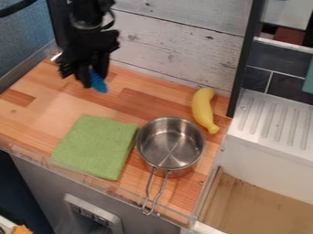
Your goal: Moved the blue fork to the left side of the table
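Note:
The black gripper (pixel 92 78) hangs over the back left part of the wooden table, pointing down. It is shut on the blue fork (pixel 98 82), whose blue end sticks out below and to the right of the fingertips. Its metal end shows to the left of the gripper; only the middle of the fork is hidden. The wooden table (pixel 36 114) spreads out below, and whether the fork touches it I cannot tell.
A green cloth (pixel 96 146) lies at the front middle. Right of it stands a metal pot (pixel 171 144), its handle toward the front edge. A yellow banana (pixel 203 109) lies at the back right. A wooden wall (pixel 177 45) bounds the back, and a white sink unit (pixel 269 151) the right.

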Controlling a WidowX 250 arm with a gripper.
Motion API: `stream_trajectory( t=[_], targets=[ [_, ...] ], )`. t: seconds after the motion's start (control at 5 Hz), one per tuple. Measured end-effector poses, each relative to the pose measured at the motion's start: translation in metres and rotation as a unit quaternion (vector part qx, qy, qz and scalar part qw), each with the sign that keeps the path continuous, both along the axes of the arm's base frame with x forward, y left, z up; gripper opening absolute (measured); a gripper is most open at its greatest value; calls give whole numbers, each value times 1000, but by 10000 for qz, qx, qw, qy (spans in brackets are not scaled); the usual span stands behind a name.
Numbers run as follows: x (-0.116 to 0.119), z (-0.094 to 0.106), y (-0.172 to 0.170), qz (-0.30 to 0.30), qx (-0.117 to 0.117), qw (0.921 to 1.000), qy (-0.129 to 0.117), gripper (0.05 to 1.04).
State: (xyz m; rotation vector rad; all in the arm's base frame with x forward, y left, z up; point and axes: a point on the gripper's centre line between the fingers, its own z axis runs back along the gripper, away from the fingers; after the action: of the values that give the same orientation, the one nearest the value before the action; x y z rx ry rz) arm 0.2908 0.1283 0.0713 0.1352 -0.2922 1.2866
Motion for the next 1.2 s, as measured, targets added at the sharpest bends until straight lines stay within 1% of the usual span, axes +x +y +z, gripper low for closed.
stream_trajectory(
  t=[0.2,0.4,0.6,0.8,1.0,1.2],
  targets=[
    [-12,-5,12,78,2,9999,148,408],
    [-28,-17,30,319,-15,9986,417,408],
    [-40,-37,38,443,-26,9963,740,408],
    [-51,-52,44,497,-122,9945,915,408],
    [-58,-60,51,601,-186,9929,1010,408],
    [-63,-68,50,594,-231,9904,1227,408]
  ],
)
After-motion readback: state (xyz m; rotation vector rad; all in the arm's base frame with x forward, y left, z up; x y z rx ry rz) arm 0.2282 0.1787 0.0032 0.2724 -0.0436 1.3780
